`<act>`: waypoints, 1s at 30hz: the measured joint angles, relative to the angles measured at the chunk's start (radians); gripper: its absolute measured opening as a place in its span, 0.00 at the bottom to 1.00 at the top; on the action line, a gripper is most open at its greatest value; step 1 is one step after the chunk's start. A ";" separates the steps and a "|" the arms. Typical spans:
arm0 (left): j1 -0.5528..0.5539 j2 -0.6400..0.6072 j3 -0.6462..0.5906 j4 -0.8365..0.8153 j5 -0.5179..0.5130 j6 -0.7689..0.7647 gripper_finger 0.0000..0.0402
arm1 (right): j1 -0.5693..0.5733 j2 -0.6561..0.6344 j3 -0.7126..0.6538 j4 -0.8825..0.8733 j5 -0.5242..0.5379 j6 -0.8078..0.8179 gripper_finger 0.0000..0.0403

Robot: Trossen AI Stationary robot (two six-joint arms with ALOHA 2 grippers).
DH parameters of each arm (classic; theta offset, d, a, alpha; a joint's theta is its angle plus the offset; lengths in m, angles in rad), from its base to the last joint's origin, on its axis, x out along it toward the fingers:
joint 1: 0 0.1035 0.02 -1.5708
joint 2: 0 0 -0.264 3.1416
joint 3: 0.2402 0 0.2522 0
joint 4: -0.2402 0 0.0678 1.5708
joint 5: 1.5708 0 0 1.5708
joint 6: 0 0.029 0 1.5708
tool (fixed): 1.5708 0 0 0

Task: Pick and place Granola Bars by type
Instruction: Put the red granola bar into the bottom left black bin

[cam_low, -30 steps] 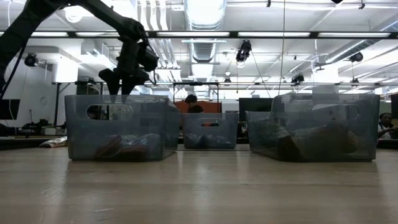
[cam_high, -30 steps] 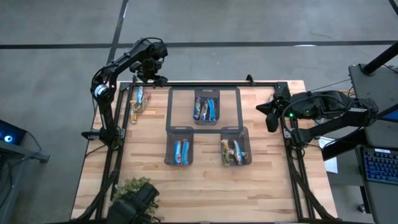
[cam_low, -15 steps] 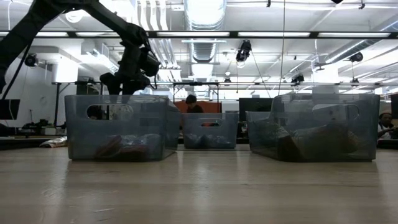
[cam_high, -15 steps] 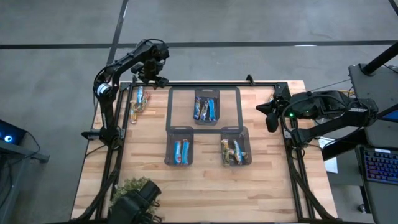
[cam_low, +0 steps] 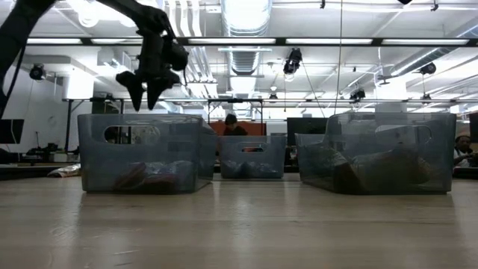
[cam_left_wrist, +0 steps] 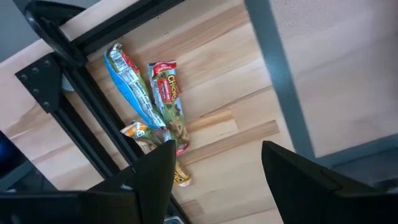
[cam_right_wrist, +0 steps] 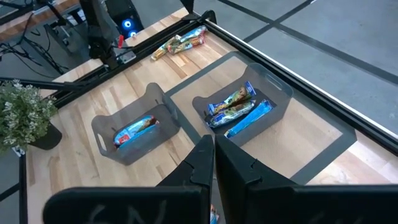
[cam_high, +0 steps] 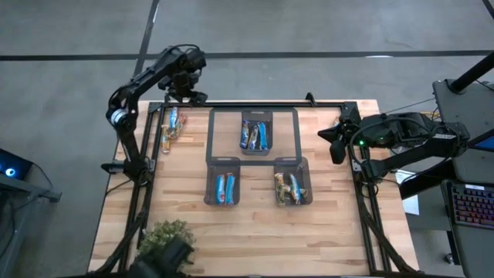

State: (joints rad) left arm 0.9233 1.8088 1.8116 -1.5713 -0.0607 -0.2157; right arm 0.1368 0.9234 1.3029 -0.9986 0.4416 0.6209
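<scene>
1. Right now the left end effector [cam_high: 187, 86] hangs above the counter's far left corner with its fingers spread apart and nothing between them. The loose granola bars [cam_high: 171, 127] lie below it, near the left edge of the counter [cam_high: 255, 232] and right beside the dark frame rail [cam_high: 151, 131].

2. Seen from the left wrist view, a blue bar [cam_left_wrist: 132, 84], a red-and-green bar [cam_left_wrist: 170, 99] and a gold bar [cam_left_wrist: 155, 152] touch and overlap one another. The likely slip is that the fingers [cam_left_wrist: 152, 177] close on two wrappers at once, so a wrong type would ride along into a bin.

3. Because the pile sits hard against the rail, a descent slightly off toward that edge could put one finger on metal instead of foil. That might stall the grasp or shove bars under the frame.

4. Slim foil wrappers look slippery. A pinch near one end could let the bar swing or drop before it reaches a bin.

5. Three bins already hold sorted bars: the far middle bin [cam_high: 256, 133], the near left bin [cam_high: 223, 182] and the near right bin [cam_high: 292, 182]. Choosing the wrong bin for the bar's colour would spoil the sort.

6. The right end effector [cam_high: 336, 144] waits at the counter's right edge with its fingers pressed together and empty, well apart from the work.
</scene>
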 joint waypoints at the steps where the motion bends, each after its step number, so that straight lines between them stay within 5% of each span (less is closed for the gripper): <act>1: -0.007 -0.015 0.000 0.000 0.000 -0.010 0.55 | 0.000 0.000 0.000 0.000 0.000 0.000 0.02; 9: -0.060 -0.160 -0.104 0.026 -0.038 -0.096 0.55 | 0.000 0.000 -0.006 0.000 0.000 0.000 0.02; 18: -0.201 -0.487 -0.473 0.206 -0.052 -0.288 0.55 | 0.000 0.000 -0.011 0.000 -0.007 0.001 0.02; 30: -0.475 -0.892 -0.985 0.599 -0.224 -0.565 0.55 | 0.000 0.000 -0.011 0.002 -0.006 0.004 0.02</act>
State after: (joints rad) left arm 0.4478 0.9168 0.8269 -0.9722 -0.2851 -0.7807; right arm 0.1371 0.9237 1.2919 -0.9962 0.4355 0.6249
